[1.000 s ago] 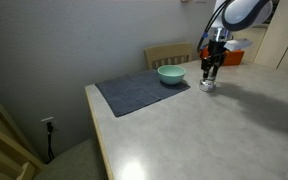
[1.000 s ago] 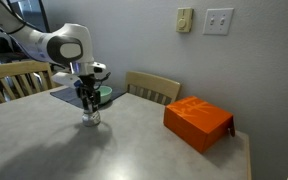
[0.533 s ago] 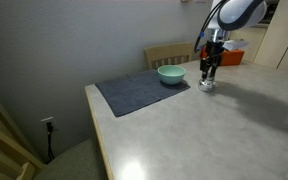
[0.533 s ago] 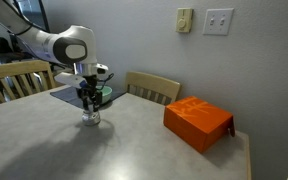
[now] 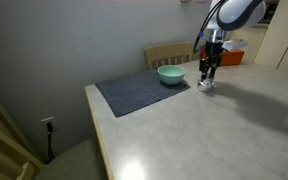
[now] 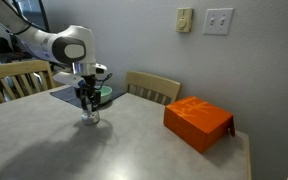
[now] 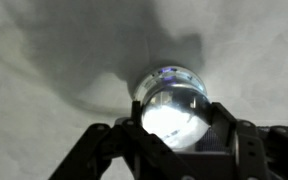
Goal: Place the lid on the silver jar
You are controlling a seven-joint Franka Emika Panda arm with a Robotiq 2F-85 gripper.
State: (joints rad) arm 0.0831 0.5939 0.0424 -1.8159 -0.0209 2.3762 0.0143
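Observation:
The silver jar stands on the grey tabletop to the right of the teal bowl; it also shows in an exterior view. My gripper points straight down directly over it. In the wrist view the gripper has a finger on each side of a shiny round lid, held right on top of the jar. Glare hides whether the lid rests fully on the jar's rim.
A teal bowl sits on a dark grey mat next to the jar. An orange box lies further along the table. A wooden chair stands behind the table edge.

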